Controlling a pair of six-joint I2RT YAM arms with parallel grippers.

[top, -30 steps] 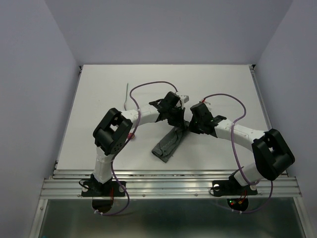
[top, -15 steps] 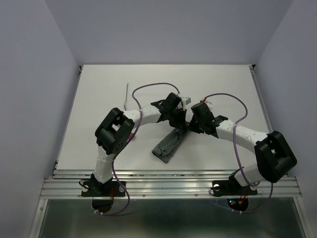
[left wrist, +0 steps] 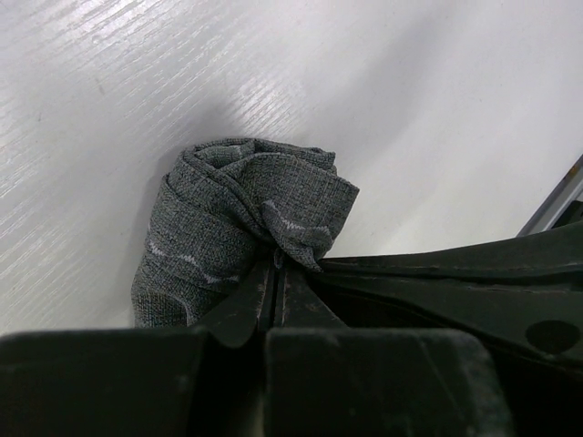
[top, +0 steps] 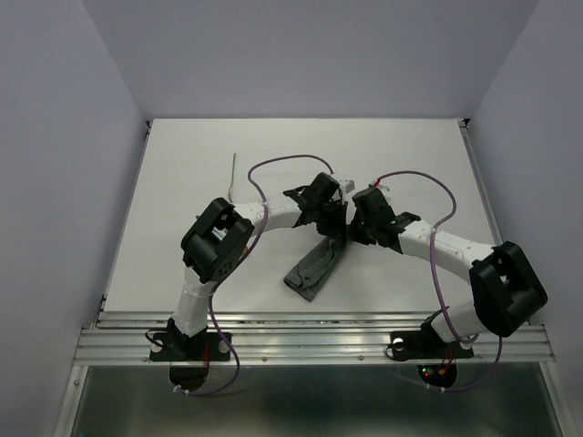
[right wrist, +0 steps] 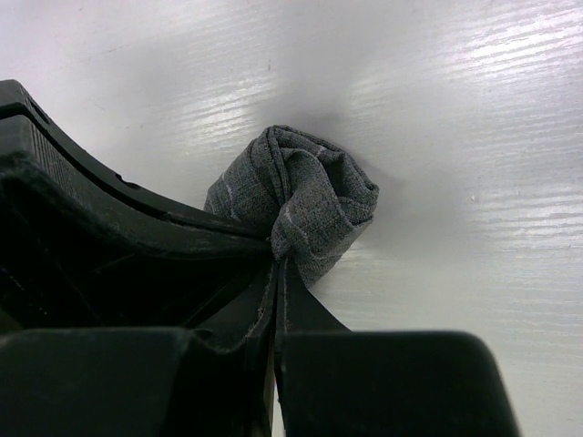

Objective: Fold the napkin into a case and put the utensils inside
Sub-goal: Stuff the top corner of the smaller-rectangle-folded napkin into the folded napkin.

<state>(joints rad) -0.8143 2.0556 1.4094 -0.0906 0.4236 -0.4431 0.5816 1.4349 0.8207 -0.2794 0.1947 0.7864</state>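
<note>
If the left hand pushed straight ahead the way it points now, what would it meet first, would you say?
The napkin itself: the left hand is shut on a fold of it, with the bunched cloth directly ahead. Beyond that lies bare table, though depth is hard to judge.

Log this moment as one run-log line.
left tool: shut on napkin | right tool: shut on napkin | napkin: bunched, far end pinched by both | grey utensil: on table, apart

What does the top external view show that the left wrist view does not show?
Only the top view shows both arms, the whole long folded napkin and a thin stick lying far left on the table. Only the left wrist view shows the left pincer shut on a bunched fold of the cloth, with its pale stitching. Both show the grey napkin and the white table.
</note>
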